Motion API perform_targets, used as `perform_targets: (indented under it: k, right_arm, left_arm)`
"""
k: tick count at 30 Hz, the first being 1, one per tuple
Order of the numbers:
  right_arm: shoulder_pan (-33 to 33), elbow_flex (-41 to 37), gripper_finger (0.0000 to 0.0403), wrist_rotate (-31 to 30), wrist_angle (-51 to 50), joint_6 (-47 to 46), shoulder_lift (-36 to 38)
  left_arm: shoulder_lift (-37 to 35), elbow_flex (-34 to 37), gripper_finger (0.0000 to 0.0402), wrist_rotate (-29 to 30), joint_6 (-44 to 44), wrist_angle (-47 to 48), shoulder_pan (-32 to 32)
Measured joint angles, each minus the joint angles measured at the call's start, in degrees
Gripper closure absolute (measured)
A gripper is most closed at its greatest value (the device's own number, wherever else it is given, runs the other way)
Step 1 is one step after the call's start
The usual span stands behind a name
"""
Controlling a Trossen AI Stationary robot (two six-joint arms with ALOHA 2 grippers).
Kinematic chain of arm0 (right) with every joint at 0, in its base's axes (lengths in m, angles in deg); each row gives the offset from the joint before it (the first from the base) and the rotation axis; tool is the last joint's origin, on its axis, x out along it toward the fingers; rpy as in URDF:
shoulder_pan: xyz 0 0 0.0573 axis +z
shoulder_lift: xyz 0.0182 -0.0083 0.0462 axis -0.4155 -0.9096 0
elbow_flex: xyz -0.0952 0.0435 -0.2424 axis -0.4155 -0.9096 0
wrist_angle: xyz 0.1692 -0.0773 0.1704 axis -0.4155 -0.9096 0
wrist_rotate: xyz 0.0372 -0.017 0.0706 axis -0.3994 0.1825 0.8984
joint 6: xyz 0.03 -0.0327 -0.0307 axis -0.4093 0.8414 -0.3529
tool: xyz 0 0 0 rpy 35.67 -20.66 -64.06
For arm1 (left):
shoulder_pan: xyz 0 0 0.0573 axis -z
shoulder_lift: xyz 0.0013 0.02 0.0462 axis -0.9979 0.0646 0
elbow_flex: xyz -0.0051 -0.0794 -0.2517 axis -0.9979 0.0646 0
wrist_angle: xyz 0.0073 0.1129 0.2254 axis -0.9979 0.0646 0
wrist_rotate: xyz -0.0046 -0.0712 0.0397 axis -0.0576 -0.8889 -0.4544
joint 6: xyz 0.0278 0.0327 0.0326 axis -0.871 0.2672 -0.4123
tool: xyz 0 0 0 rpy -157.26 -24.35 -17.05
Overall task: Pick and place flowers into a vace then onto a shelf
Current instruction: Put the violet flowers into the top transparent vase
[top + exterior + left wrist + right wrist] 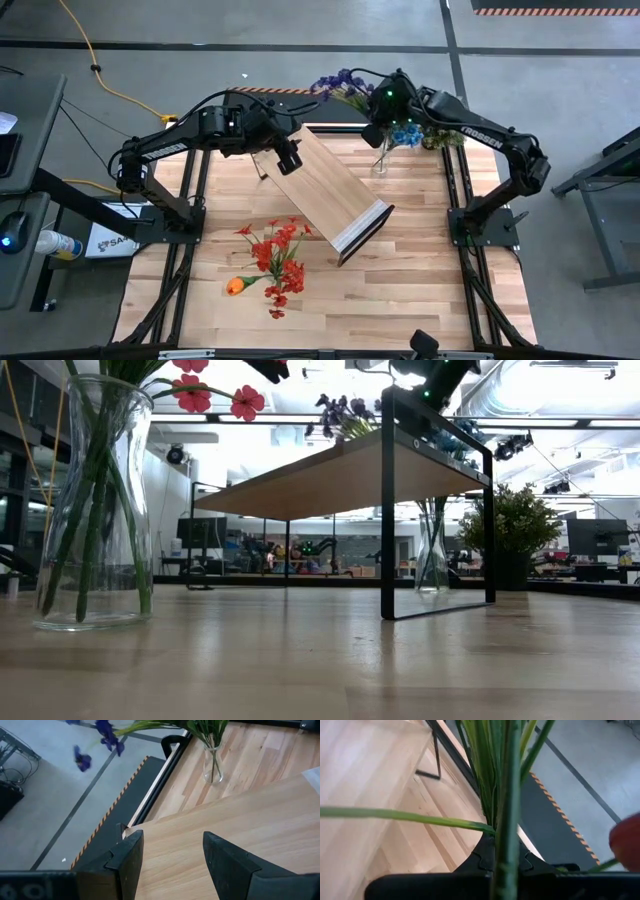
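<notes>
Flowers [278, 258], red with one orange bloom, stand in a glass vase [92, 500] on the worktop [420, 290], near the shelf's white-edged end. The low view shows this vase upright with green stalks inside. More flowers, blue ones, stand in a second glass vase [380, 165] just beside the shelf's far end.

Shelf [325, 188]: light-wood board on a dark metal frame, lying diagonally across the worktop, between the two vases.

Left pincer [288, 160] hovers above the shelf's far end; fingers [127, 862] parted, nothing between them, wood top showing in the gap.

Right pincer [506, 865] sits above the second vase, clamped tight on a green stem [506, 810] that passes straight between its fingers. That stem carries purple blooms.

A bushy potted plant [515, 530] shows beyond the shelf in the low view.
</notes>
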State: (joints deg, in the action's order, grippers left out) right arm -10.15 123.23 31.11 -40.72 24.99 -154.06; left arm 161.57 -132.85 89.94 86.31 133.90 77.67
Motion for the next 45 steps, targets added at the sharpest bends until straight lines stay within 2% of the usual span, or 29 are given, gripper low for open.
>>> perform_targets:
  k: [12,27,35,45]
  right_arm:
    - [0.55,0.00,0.0403,-2.79,1.88,-0.54,0.50]
    - [3.39,0.00,0.0403,-2.67,1.66,-0.61,9.88]
    - [5.62,0.00,0.0403,-3.18,4.47,0.09,9.68]
    - [5.36,-0.02,0.0403,-1.96,1.39,-0.13,11.31]
  left_arm:
    - [0.00,0.00,0.0165,-0.01,0.45,1.48,0.00]
    - [0.00,0.00,0.0165,0.11,0.63,0.79,0.00]
    - [0.00,0.00,0.0165,0.13,1.57,1.03,-0.02]
    - [0.00,0.00,0.0165,0.17,1.97,1.00,0.00]
